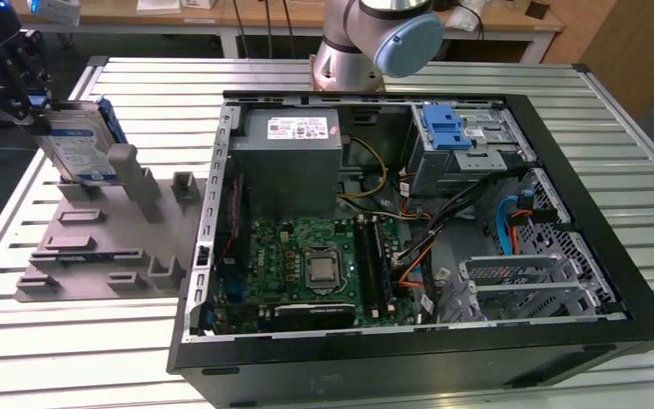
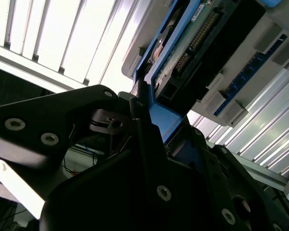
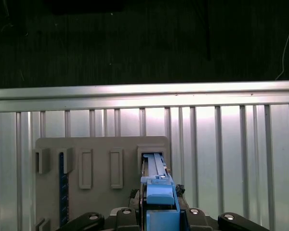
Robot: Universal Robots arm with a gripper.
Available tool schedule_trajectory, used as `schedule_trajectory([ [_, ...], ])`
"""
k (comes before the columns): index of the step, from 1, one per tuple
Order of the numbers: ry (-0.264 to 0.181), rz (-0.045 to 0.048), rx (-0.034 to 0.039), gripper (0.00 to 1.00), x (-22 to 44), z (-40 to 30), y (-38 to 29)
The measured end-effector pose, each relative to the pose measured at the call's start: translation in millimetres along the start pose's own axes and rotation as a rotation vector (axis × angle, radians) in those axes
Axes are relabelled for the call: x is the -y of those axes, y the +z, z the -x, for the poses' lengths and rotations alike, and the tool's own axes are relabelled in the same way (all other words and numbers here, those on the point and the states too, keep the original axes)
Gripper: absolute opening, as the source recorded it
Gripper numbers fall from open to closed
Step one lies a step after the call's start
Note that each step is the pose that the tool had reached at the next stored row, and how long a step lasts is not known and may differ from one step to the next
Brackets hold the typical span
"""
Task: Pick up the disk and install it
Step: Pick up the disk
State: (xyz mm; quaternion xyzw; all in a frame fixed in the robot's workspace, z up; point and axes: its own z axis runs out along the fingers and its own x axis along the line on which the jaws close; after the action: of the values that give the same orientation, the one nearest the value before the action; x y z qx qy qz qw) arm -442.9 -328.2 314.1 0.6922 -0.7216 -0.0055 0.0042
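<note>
**Fingers (image 2: 142, 134) clamped on the flat silver rectangular disk (image 1: 81, 149) in its blue plastic bracket**

The black fingers grip the disk by its upper edge, pinching the blue bracket between them in both wrist views. The disk stands on edge, slightly tilted, at the exterior view's left. Its lower end sits at a slot of the flat grey plastic holder plate (image 1: 88, 256); whether it touches cannot be told. The holder lies on the slatted metal tabletop (image 1: 77, 358). Well apart, towards the exterior view's right, is the open black computer case (image 1: 418, 366) with its green motherboard (image 1: 293, 256) and grey metal power-supply box (image 1: 287, 162).
</note>
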Motion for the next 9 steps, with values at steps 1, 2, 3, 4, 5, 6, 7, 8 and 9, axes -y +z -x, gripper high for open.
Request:
schedule_trajectory([
  [1, 0.0, 0.0, 0.0001, 0.36, 0.0, 0.0, 0.0],
  [2, 0.0, -0.0001, 0.0001, 0.36, 0.0, 0.0, -0.1],
  [3, 0.0, -0.0001, 0.0001, 0.36, 0.0, 0.0, -0.2],
  [4, 0.0, 0.0001, 0.0001, 0.36, 0.0, 0.0, -0.6],
  [5, 0.0, 0.0002, 0.0, 0.36, 0.0, 0.0, -0.9],
  [6, 0.0, 0.0001, 0.0001, 0.36, 0.0, 0.0, -1.2],
  [7, 0.0, 0.0, 0.0001, 0.36, 0.0, 0.0, -1.3],
  [8, 0.0, 0.0, 0.0002, 0.36, 0.0, 0.0, -1.4],
  [9, 0.0, 0.0, 0.0001, 0.36, 0.0, 0.0, -1.5],
])
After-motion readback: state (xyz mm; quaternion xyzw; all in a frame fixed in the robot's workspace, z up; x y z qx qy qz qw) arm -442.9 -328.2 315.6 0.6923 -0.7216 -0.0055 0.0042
